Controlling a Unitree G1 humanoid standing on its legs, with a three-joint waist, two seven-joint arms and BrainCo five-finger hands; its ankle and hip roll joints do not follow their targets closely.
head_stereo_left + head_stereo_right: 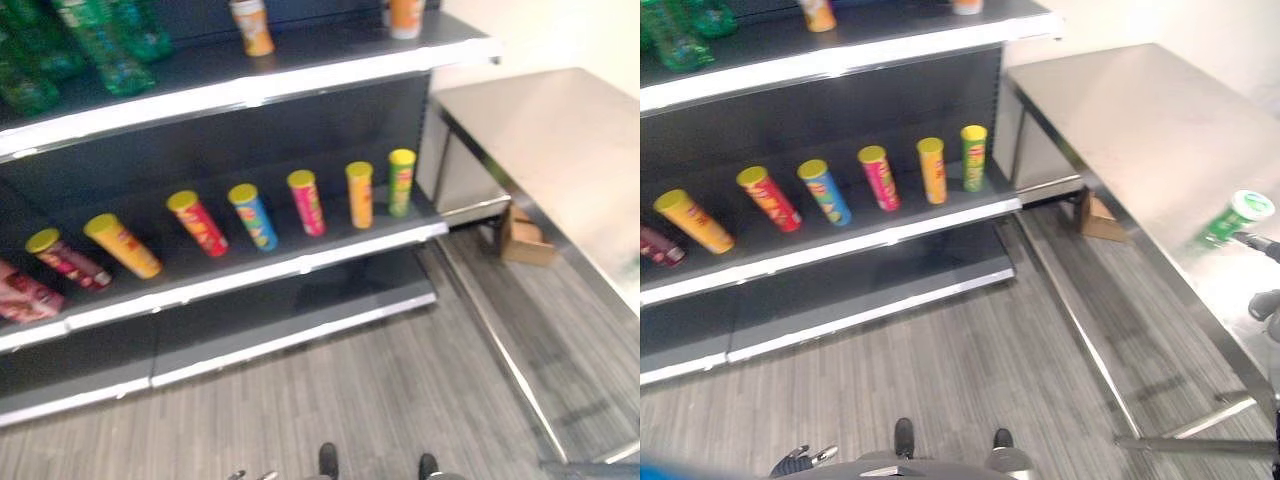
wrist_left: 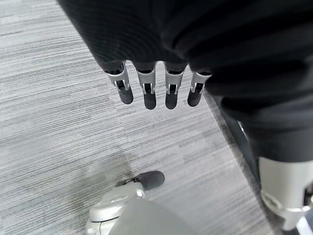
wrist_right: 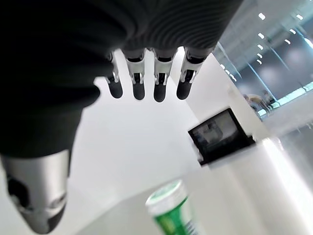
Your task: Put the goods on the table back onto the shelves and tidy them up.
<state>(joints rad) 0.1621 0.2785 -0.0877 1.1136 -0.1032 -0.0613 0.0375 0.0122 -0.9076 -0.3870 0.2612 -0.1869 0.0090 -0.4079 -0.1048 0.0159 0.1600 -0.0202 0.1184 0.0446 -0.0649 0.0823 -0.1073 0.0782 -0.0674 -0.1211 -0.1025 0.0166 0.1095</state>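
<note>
A green can with a white lid stands on the steel table near its right edge; it also shows from close by. My right hand hovers just short of it, fingers straight and open, not touching it; that hand's edge shows beside the can. On the middle shelf stands a row of several tube cans with yellow lids, from a dark red one to a green one. My left hand hangs open over the floor, holding nothing.
The top shelf carries green bottles and orange cans. The bottom shelf is bare. A cardboard box sits on the floor under the table, by its steel legs.
</note>
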